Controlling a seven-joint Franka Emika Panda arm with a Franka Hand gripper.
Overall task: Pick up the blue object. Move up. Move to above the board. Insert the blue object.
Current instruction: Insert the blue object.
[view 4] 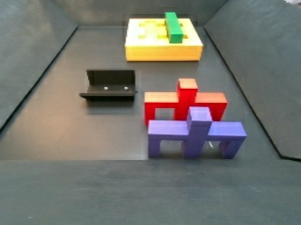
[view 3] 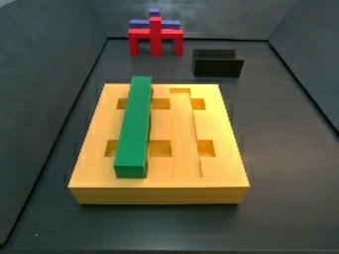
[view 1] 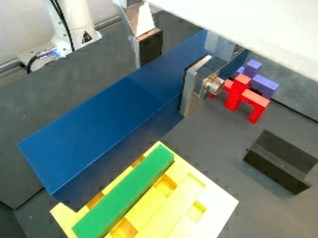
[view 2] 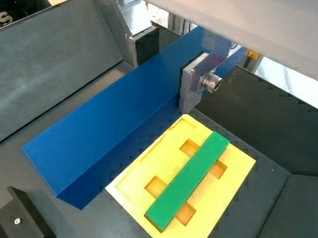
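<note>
Wrist views: gripper (view 1: 187, 88) clamped on blue object (view 1: 106, 125), long axis level above board (view 2: 192, 172).

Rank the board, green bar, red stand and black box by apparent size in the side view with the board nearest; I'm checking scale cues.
1. Board.
2. Green bar.
3. Red stand.
4. Black box; like the red stand, it sits far from the camera.

The gripper appears only in the wrist views, its jaws closed on the blue object.

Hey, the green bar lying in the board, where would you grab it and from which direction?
Grip the green bar across its narrow width near mid-length, coming straight down from above. It lies flat in a groove of the board with its upper part proud, so both long sides look reachable. The gripper already holds the blue object.
</note>
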